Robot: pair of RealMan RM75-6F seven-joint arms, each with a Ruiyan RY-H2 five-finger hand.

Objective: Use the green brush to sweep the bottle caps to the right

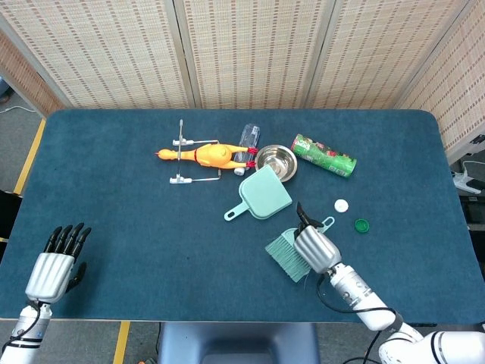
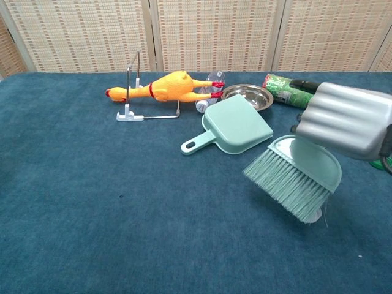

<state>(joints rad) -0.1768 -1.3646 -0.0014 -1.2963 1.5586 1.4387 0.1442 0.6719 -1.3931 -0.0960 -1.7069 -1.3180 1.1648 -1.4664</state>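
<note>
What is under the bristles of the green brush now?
In the chest view, a white bottle cap peeks out below the green brush, mostly covered by the bristles. In the head view, the brush hides it completely.

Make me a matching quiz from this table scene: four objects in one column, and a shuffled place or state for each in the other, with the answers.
Objects:
1. green brush
2. dustpan
3. rubber chicken
4. green bottle cap

Places or states:
A. lying on the wire rack
B. held by the right robot hand
C. loose on the cloth, right of the brush
D. leaning with one edge on the metal bowl

Pairs: 1-B, 2-D, 3-A, 4-C
</note>
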